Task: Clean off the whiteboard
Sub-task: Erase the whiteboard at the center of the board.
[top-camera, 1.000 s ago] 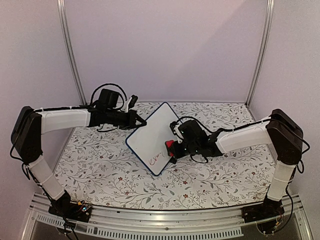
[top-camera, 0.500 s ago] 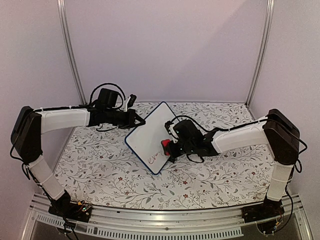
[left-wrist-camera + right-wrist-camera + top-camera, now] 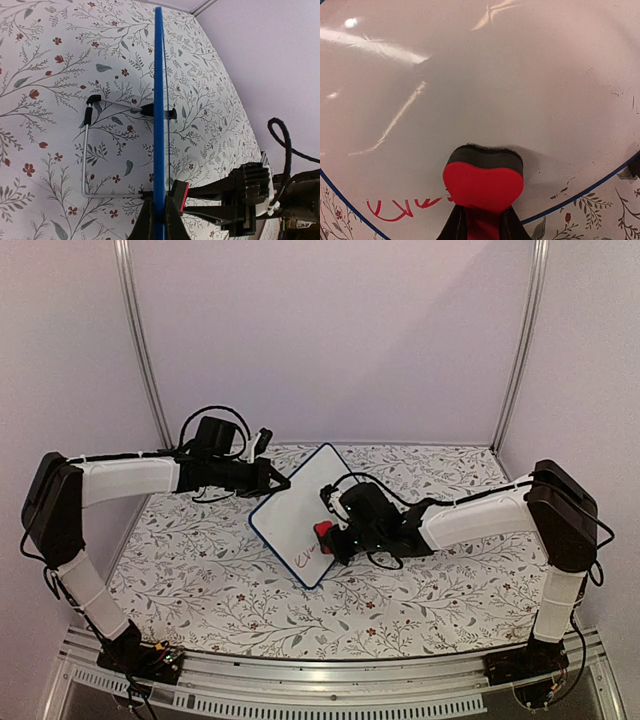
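Against the whiteboard [image 3: 295, 508], edge-pinched by shut left jaws, right jaws pressed their gripped eraser [image 3: 323, 532] mid-wipe; red writing [image 3: 310, 559] likely needed wiping next.

"What moved in that last second?"

"The right gripper [image 3: 331, 539] slid the red eraser [image 3: 322, 532] toward nine o'clock, farther in across the whiteboard [image 3: 290, 505]."

"Far?"

"No, a short way, in two small steps. The right forearm [image 3: 470, 520] followed it toward nine o'clock. The whiteboard's twelve o'clock corner may have crept the same way, though I couldn't be sure."
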You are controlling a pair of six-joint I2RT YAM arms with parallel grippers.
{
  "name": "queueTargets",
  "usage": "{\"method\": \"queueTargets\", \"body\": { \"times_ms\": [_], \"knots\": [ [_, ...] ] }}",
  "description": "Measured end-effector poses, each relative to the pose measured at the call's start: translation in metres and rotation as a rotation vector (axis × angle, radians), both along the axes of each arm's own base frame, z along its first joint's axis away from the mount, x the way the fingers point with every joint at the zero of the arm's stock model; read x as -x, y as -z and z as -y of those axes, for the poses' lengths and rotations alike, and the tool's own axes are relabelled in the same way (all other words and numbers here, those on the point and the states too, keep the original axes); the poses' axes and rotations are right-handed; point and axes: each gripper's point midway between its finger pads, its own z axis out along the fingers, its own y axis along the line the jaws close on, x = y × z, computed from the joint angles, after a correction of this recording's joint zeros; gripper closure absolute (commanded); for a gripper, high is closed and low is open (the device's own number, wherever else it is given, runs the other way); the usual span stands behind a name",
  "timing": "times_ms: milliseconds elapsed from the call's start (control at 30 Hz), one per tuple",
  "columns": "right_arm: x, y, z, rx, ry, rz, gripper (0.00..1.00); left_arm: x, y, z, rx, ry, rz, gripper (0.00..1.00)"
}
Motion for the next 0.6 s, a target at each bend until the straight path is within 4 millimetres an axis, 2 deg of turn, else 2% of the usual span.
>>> {"method": "queueTargets", "body": {
  "times_ms": [333, 600],
  "knots": [
    [0.025, -0.005, -0.025, -0.009, -0.080, 0.023, 1.00, -0.001, 0.000, -0.001, -0.006, 0.009, 0.015, 1.00],
    [0.038, -0.005, -0.035, -0.003, -0.128, 0.041, 1.00, 0.000, -0.001, 0.000, -0.007, 0.016, 0.023, 1.00]
  ]
}}
